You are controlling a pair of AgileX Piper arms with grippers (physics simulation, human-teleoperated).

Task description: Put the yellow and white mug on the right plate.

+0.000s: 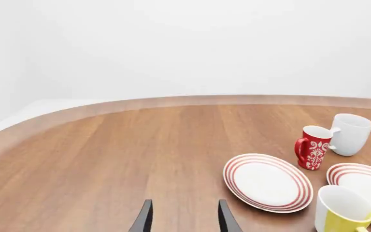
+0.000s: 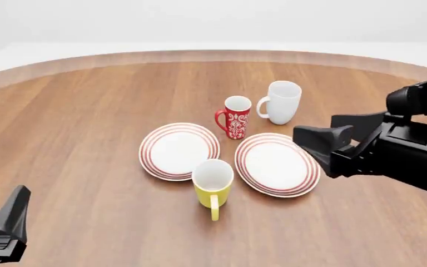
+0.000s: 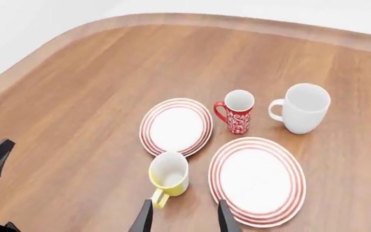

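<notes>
Right gripper (image 3: 180, 217) nearest, jaws apart, empty, to the right of the yellow and white mug (image 2: 213, 184), which stands upright between both plates. Suggest grasping its rim; the right plate (image 2: 277, 164) lies just beside.

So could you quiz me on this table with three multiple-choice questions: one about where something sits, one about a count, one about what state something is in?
1. Where does the yellow mug stand?
A. On the table, near the gap between the two plates
B. On the right plate
C. Inside the white mug

2. How many mugs are on the table?
A. Two
B. Three
C. Four

3. What is the right gripper doing?
A. Clamped on the yellow mug
B. Holding a plate
C. Open, holding nothing

Answers:
1. A: its base rests on wood beside the left plate, with both plates bare.
2. B: yellow, white, and the red mug.
3. C: in the right wrist view its fingers stand apart with nothing between them.
</notes>
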